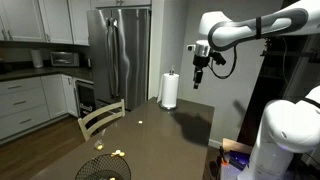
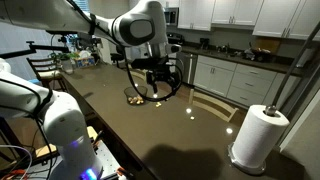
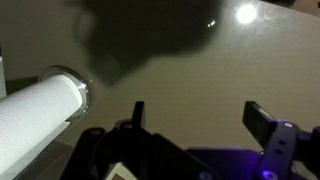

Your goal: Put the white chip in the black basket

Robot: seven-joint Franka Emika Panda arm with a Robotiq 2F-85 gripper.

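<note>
The black basket (image 1: 103,168) is a round wire-mesh bowl at the near end of the dark table (image 1: 175,135). Small pale-yellow bits (image 1: 119,153) lie beside it. A tiny whitish speck, the white chip (image 1: 140,123), lies on the table near the chair; it also shows in an exterior view (image 2: 191,112). My gripper (image 1: 198,76) hangs high above the table's far part, open and empty. It shows in both exterior views (image 2: 160,86). In the wrist view the two fingers (image 3: 200,120) stand wide apart over bare table with nothing between them.
A white paper towel roll (image 1: 169,90) stands upright at the far end of the table, also in the wrist view (image 3: 35,112) and close to an exterior camera (image 2: 258,137). A wooden chair (image 1: 101,118) stands at the table's side. My own arm's white base (image 1: 285,135) is nearby.
</note>
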